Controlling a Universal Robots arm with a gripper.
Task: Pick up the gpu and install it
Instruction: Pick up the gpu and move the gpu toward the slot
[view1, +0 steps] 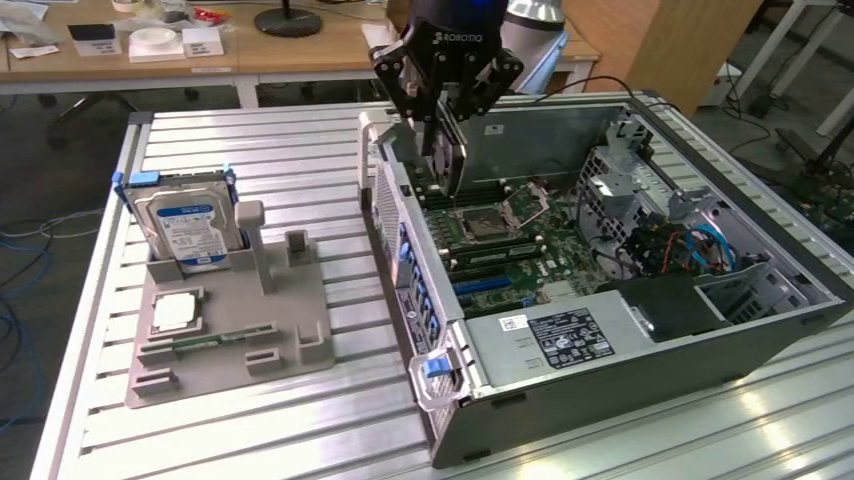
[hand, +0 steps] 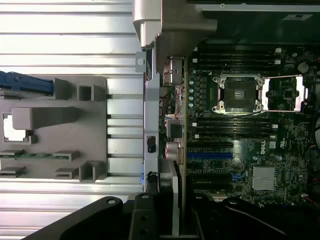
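A slatted metal table (view1: 267, 150) fills the exterior view from edge to edge. On its right half lies an open computer case (view1: 641, 390), side panel off, with the motherboard (view1: 507, 262) (hand: 240, 150) exposed in the middle of the frame. On the exterior view's left sits a grey fixture tray (view1: 254, 300) (hand: 65, 130).

At the upper middle of the exterior view the black gripper (view1: 443, 140) (hand: 177, 220) reaches down into the case, its fingers pinching the gpu (view1: 451, 175) (hand: 179, 150) from both sides. The card hangs upright and edge-down, close beside the case's rear wall and well clear of the motherboard. Its lower edge touches no slot.

In the tray, a hard drive (view1: 187, 225) (hand: 27, 82) with a blue label stands upright at the far end. Nearer the lower left lie a square processor chip (view1: 176, 312) (hand: 12, 127) and a narrow green memory stick (view1: 214, 341) (hand: 35, 155).
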